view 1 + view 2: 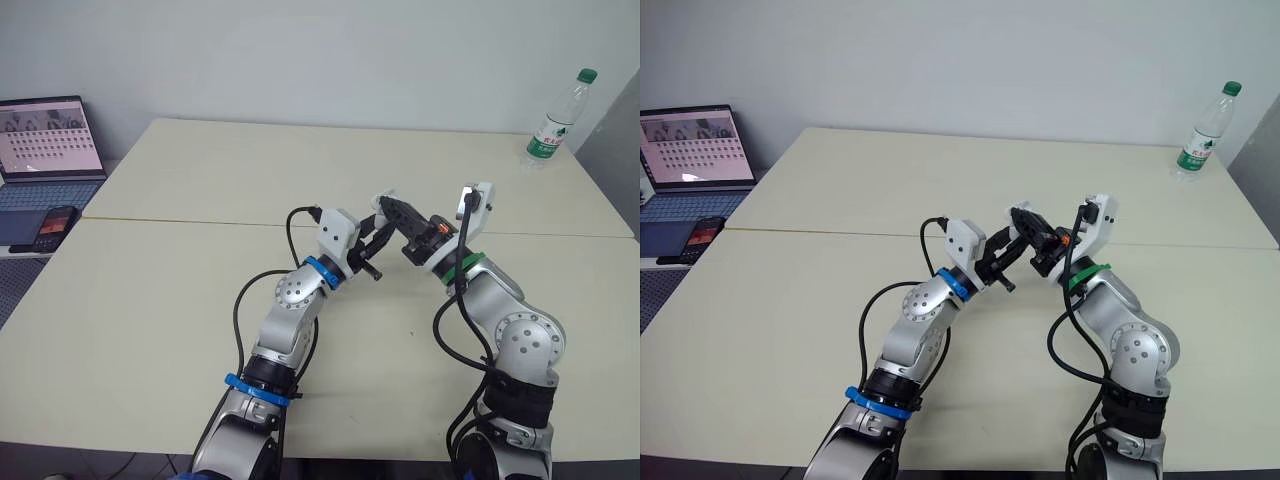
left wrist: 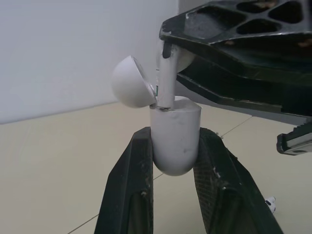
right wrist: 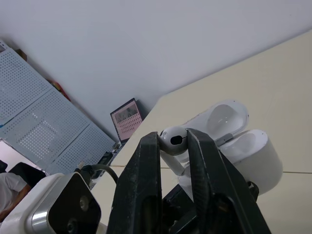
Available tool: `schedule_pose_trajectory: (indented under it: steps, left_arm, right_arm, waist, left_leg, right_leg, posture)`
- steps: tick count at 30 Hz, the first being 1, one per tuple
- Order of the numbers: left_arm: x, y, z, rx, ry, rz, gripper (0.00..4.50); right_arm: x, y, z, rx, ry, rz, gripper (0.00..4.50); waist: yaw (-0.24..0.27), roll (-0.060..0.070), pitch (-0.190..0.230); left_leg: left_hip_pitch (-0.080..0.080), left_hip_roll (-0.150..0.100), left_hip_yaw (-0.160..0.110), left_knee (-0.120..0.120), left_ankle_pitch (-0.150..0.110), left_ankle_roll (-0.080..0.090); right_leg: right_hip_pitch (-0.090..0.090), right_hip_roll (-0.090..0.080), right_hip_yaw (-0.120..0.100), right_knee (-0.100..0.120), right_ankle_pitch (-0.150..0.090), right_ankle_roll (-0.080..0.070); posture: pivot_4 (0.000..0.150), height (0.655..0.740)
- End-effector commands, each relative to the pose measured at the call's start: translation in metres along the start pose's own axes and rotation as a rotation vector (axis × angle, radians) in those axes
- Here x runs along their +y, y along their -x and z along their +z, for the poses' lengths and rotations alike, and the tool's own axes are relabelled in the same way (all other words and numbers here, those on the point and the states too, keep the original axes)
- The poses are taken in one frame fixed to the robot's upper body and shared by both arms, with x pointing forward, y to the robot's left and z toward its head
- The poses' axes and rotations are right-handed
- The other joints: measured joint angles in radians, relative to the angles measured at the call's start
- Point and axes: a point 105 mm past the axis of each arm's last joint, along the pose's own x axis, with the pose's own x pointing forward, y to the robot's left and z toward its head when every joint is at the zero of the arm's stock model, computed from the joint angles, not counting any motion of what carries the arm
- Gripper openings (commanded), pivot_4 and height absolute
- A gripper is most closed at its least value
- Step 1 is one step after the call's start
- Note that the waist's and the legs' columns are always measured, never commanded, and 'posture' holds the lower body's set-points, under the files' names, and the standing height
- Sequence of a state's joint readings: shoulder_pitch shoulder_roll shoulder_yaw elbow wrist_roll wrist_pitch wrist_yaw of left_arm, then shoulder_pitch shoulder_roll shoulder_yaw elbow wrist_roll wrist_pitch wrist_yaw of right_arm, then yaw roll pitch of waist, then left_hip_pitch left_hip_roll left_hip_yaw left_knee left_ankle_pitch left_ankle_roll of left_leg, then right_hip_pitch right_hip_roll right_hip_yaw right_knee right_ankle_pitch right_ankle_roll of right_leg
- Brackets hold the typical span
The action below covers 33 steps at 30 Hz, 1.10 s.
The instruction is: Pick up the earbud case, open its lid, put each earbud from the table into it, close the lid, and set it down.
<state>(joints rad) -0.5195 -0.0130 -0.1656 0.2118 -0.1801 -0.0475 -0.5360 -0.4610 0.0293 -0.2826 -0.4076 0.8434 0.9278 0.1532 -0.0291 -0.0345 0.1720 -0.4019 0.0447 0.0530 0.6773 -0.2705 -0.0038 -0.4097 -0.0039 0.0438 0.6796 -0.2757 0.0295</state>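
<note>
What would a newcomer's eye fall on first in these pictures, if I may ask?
First, the action above the middle of the table: the left gripper clamps the white case, lid swung open, while the right gripper holds an earbud with its stem at the case's mouth. A water bottle stands at the table's far right corner.

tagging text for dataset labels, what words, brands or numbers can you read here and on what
No text can be read.
Green label on the water bottle: print too small to read.
Screen of the laptop: a grid of small tiles, too small to read.
Screen of the phone: too blurred to read.
The earbud case and earbud: plain white, no marking shows.
</note>
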Motion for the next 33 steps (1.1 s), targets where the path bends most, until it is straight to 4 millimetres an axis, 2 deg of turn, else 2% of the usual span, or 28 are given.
schedule_pose_trajectory:
  steps: [1,14,15,19,24,29,33]
  left_arm:
    - [-0.007,-0.004,0.017,-0.065,-0.005,-0.022,0.74]
    - [-0.008,-0.004,0.019,-0.077,0.020,-0.019,0.74]
    - [-0.008,-0.004,0.019,-0.077,0.020,-0.020,0.74]
    - [-0.008,-0.004,0.019,-0.074,0.021,-0.018,0.74]
    - [-0.005,-0.002,0.018,-0.068,0.016,-0.011,0.74]
    - [0.002,0.002,0.018,-0.054,-0.014,-0.005,0.74]
    - [0.015,0.010,0.014,0.002,-0.152,-0.035,0.74]
  right_arm:
    - [0.006,-0.002,0.007,-0.021,0.022,0.027,0.39]
    - [0.004,0.002,0.000,0.028,0.041,0.029,0.39]
    - [0.004,0.002,-0.001,0.034,0.041,0.032,1.12]
    - [0.005,0.003,-0.001,0.039,0.044,0.039,2.50]
    - [0.002,0.009,0.017,0.007,0.138,0.053,4.29]
    - [-0.012,0.019,0.043,0.016,0.272,0.046,4.29]
    - [-0.049,0.039,0.052,0.209,0.431,-0.058,4.29]
  waist:
    - [0.000,0.000,0.000]
    - [0.000,0.000,0.000]
    - [0.000,0.000,0.000]
    - [0.000,0.000,0.000]
    - [0.001,0.000,0.000]
    - [0.000,0.000,0.000]
    - [0.001,0.000,0.000]
  left_leg:
    - [0.000,0.000,0.000,0.000,0.000,0.000]
    - [0.000,0.000,0.000,0.000,0.000,0.000]
    - [0.000,0.000,0.000,0.000,0.000,0.000]
    - [0.000,0.000,0.000,0.000,0.000,0.000]
    - [-0.001,0.000,0.000,0.000,0.000,0.000]
    - [-0.001,-0.001,0.000,-0.001,0.000,0.000]
    - [0.000,0.000,0.000,-0.001,0.000,0.000]
  right_leg:
    - [0.000,0.000,0.000,0.000,0.000,0.000]
    - [0.000,0.000,0.000,-0.001,0.000,0.000]
    - [0.000,0.000,0.000,-0.001,0.000,0.000]
    - [0.000,0.000,0.000,-0.001,0.000,0.000]
    - [0.000,0.000,0.000,-0.001,0.000,0.000]
    - [0.000,0.000,0.000,-0.002,0.000,0.000]
    - [0.000,0.000,0.000,-0.002,0.000,0.000]
  posture:
    - [0.150,0.7362]
    - [0.150,0.7362]
    - [0.150,0.7362]
    - [0.150,0.7362]
    - [0.150,0.7362]
    - [0.150,0.7362]
    - [0.150,0.7362]
